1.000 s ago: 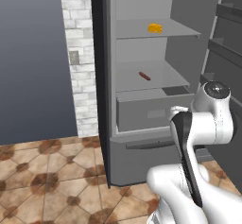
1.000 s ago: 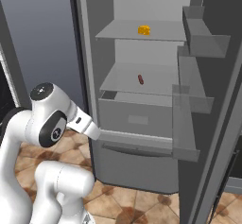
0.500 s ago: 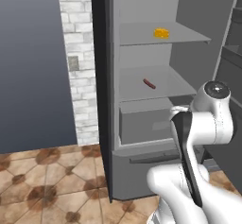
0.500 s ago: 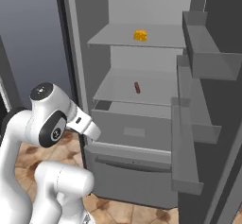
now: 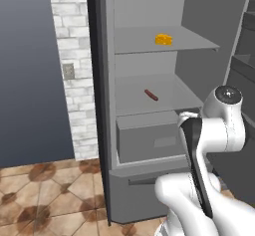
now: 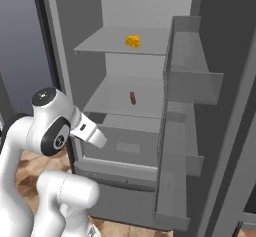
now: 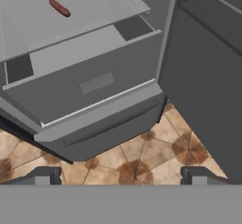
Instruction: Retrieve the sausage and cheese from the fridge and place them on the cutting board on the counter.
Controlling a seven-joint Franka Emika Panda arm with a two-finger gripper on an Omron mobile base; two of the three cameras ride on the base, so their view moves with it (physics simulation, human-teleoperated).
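In open fridge (image 5: 149,130): cheese (image 5: 163,40) top shelf, sausage (image 5: 151,95) shelf below; claw (image 7: 121,176) released, empty.

Your left base view looked from behind the arm's left, forward and down into the tall dark grey open fridge (image 5: 149,105). Your right base view faced the same shelves (image 6: 125,101) from the right, nearer the door bins. Your hand view looked down, close, at the light grey drawer (image 7: 90,83) and the brown tiled floor (image 7: 142,161).
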